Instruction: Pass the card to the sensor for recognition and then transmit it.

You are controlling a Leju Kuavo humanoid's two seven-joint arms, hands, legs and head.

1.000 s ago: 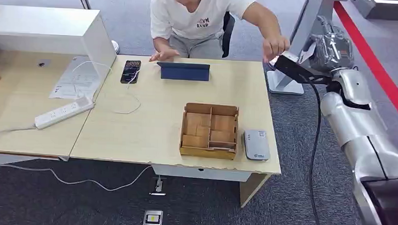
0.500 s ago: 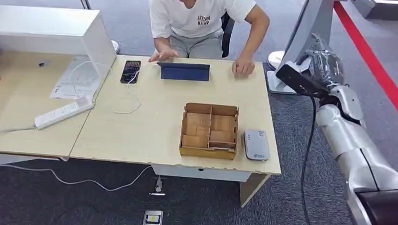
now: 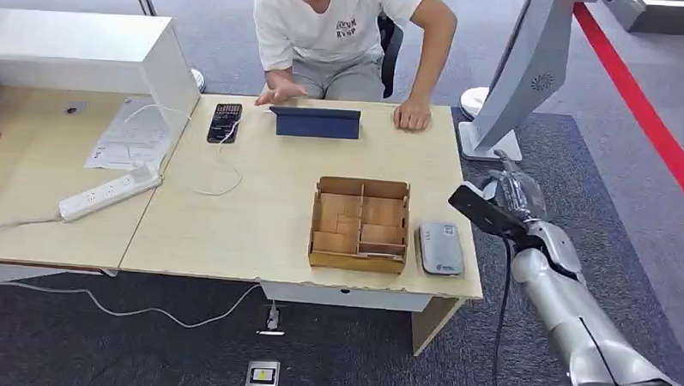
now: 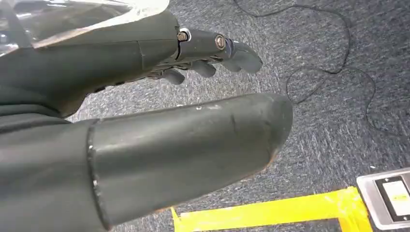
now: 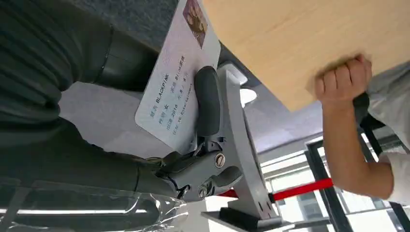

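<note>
Carrying card toward the reader

Hanging low over carpet, left hand (image 4: pixel 145 121) has fingers loosely apart, nothing in it. Right hand (image 3: pixel 514 203) sits off the desk's right edge, pinching the card (image 5: pixel 174 82) between thumb and fingers. Sensor (image 3: pixel 440 247) lies on the desk (image 3: pixel 235 215), just beside the wooden box (image 3: pixel 360 224), near the hand but apart. Risk: thin pinch could let the card slip or tilt, or it meets the desk edge. Card unseen in head view; print partly blurred. Person (image 3: pixel 344 39) seated far side
</note>
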